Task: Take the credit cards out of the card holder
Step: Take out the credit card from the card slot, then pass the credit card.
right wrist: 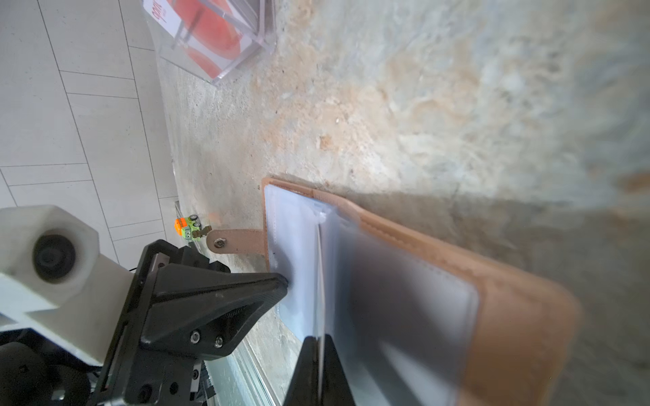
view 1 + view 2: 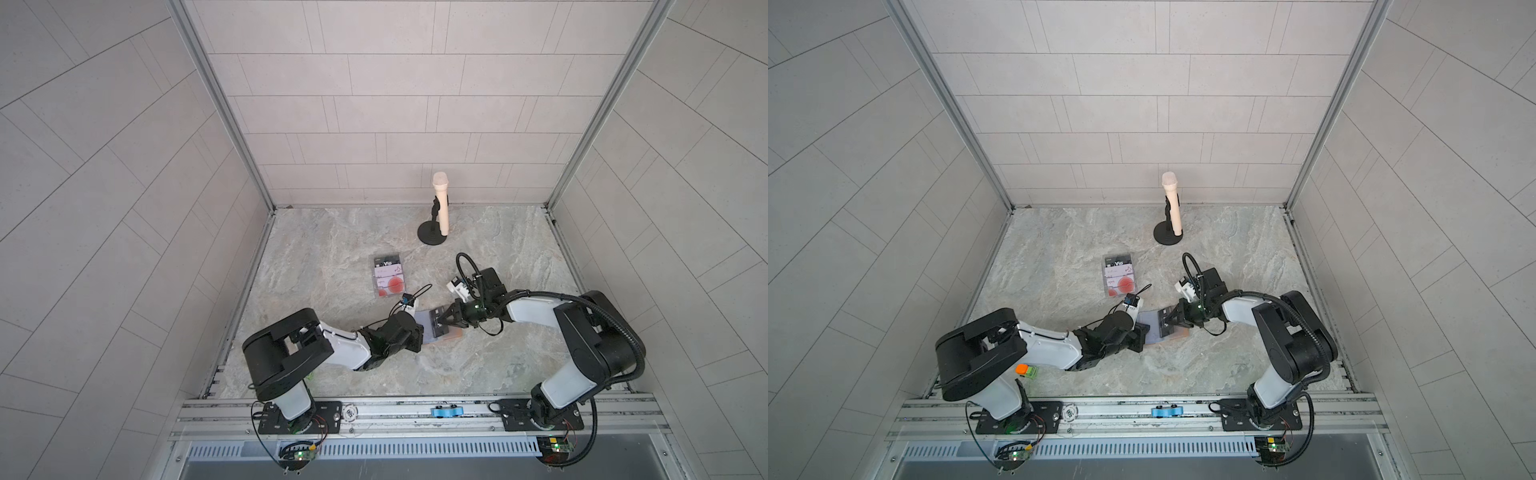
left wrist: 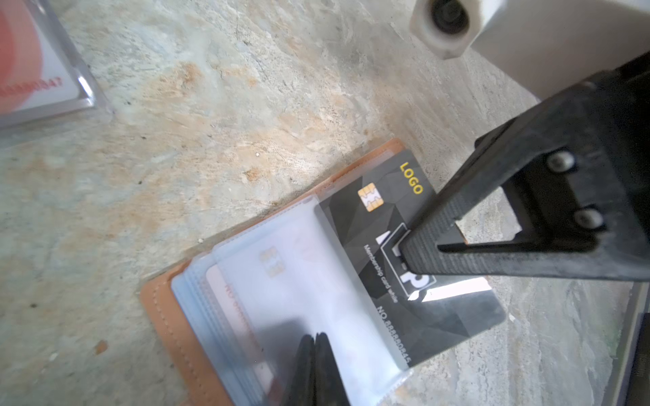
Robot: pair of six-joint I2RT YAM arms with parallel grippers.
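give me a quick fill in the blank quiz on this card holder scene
1. The dark card gripped by the right hand bears the yellow word ___.
2. The left hand, shut, presses on the card holder's clear plastic ___.
3. The pale microphone at the back of the table is held upright by a black ___.

Missing words: LOGO; sleeves; stand
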